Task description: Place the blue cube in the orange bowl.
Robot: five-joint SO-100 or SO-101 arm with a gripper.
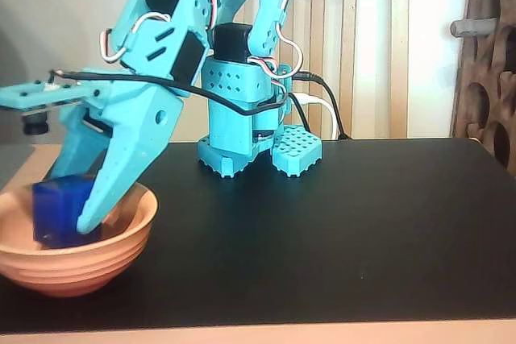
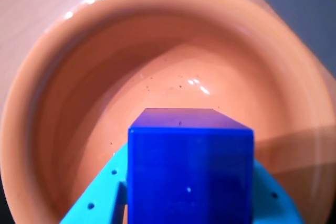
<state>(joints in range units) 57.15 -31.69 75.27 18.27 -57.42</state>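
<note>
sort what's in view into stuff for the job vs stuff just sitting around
For the job:
- cube, held in the pincer
- bowl, directly under the cube

Just there:
- black mat
- cables behind the arm base
- wooden rack at right of the fixed view

Bowl wall (image 2: 31,129) rings the fingers (image 1: 121,175) on all sides — clear passage upward only. Blue cube (image 2: 190,171) fills the gap between the fingers.
</note>
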